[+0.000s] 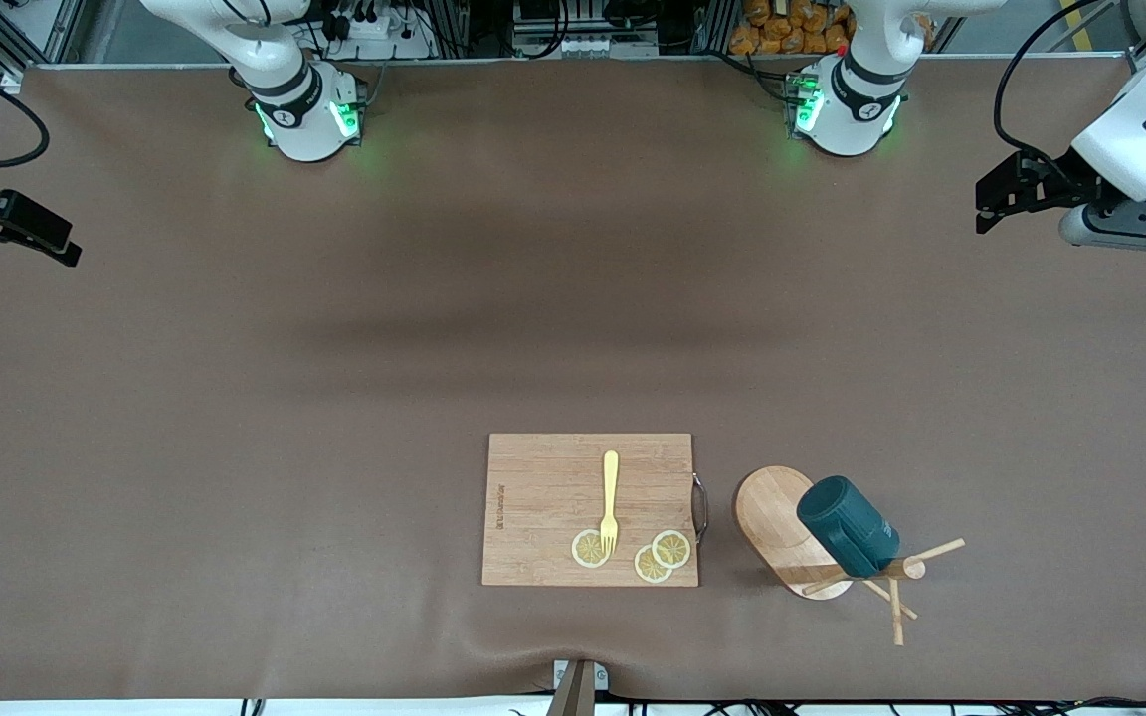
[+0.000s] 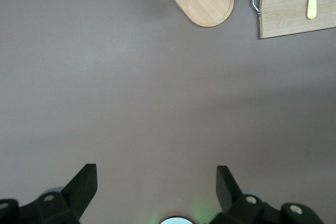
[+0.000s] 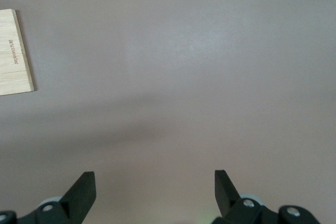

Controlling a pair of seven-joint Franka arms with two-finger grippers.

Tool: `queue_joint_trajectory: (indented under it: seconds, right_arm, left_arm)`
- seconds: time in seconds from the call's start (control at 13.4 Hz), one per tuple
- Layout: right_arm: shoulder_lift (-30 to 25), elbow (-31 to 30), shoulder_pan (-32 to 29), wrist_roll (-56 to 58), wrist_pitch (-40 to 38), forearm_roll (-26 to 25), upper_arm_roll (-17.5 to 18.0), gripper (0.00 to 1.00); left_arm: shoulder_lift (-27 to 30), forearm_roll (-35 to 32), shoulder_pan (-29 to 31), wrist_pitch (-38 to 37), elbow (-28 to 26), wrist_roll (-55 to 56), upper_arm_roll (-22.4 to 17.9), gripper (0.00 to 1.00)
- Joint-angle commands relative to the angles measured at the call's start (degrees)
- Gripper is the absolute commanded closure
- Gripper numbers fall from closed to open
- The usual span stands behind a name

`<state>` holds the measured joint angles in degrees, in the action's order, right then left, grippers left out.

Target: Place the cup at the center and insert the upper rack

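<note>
while both arms wait | left gripper (image 2: pixel 155 192) wide open, empty | right gripper (image 3: pixel 155 192) wide open, empty

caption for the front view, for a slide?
Both grippers, left and right, wait open at the table's ends; teal cup hangs on the wooden mug tree beside the cutting board.

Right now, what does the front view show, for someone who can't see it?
A teal cup hangs on a wooden mug tree beside a cutting board holding a fork and lemon slices. Both arms wait.
</note>
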<state>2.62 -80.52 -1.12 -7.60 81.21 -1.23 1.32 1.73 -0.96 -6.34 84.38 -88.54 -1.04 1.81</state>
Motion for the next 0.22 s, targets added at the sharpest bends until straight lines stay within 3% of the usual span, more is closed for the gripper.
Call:
queue_joint_trajectory:
  seconds: [0.0, 0.15]
  right_arm:
    - [0.3, 1.2, 0.0, -0.8, -0.9, -0.8, 0.1, 0.0]
    - [0.3, 1.2, 0.0, -0.8, -0.9, -0.8, 0.1, 0.0]
  left_arm:
    - [-0.1, -0.4, -0.2, -1.1, 1.2, -0.8, -0.1, 0.0]
    - [-0.1, -0.5, -0.2, -1.1, 1.1, -1.0, -0.1, 0.0]
